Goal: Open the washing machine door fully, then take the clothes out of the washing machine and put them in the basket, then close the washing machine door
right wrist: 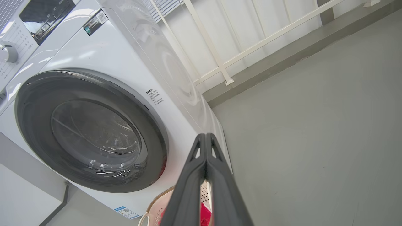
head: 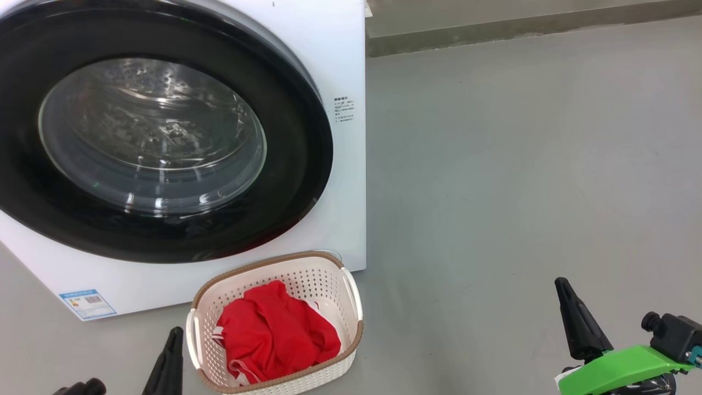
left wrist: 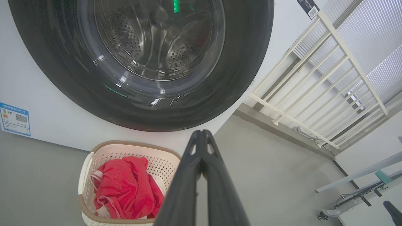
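Red clothes lie bunched inside the cream perforated basket, which stands on the grey floor at five o'clock from the washing machine door. That door sits shut against the white washing machine. At eight o'clock of the basket, the left gripper has its fingers pressed together, holding nothing. The right gripper, at three o'clock and well apart, is likewise pinched and empty.

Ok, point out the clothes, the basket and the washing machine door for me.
clothes (head: 274, 329): head view, middle of the red heap.
basket (head: 315, 280): head view, perforated far wall.
washing machine door (head: 296, 164): head view, right side of black rim.
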Robot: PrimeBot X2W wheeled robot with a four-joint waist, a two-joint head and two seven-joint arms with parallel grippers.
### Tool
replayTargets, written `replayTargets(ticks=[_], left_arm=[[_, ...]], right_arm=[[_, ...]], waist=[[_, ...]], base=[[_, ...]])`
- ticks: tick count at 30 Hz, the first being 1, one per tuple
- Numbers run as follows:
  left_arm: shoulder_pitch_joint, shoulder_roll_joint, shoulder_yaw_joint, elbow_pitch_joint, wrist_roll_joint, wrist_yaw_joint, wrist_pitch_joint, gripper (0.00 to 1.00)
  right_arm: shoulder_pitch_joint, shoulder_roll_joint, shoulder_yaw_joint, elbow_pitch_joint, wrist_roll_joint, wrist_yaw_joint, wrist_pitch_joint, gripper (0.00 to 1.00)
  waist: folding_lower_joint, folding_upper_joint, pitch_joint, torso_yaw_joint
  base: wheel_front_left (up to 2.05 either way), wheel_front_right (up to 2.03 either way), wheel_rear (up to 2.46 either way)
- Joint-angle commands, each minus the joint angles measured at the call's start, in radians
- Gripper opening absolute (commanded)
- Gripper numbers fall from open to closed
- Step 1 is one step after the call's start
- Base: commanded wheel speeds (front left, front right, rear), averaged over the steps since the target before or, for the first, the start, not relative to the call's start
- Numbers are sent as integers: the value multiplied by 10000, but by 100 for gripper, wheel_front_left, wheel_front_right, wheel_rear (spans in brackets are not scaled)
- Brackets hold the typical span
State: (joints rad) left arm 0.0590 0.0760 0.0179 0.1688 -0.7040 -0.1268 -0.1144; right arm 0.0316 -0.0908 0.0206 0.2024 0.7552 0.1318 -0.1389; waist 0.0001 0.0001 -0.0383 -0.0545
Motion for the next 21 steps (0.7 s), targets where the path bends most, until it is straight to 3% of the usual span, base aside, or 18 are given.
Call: replayTargets(ticks=[1,21], left_arm=[[-460,41,228,-189,-266,-15,76,0],[-776,-37,422,59,-2555,-21,652,0]], right_arm=[[-472,-97,-7,-201,287,-4,68,0],[-706,-17,-285,-42,2498,-6,651,0]], waist=[[-1,-1,7,10],[-1,-1,114,150]], base=[[0,0,0],[0,0,0]])
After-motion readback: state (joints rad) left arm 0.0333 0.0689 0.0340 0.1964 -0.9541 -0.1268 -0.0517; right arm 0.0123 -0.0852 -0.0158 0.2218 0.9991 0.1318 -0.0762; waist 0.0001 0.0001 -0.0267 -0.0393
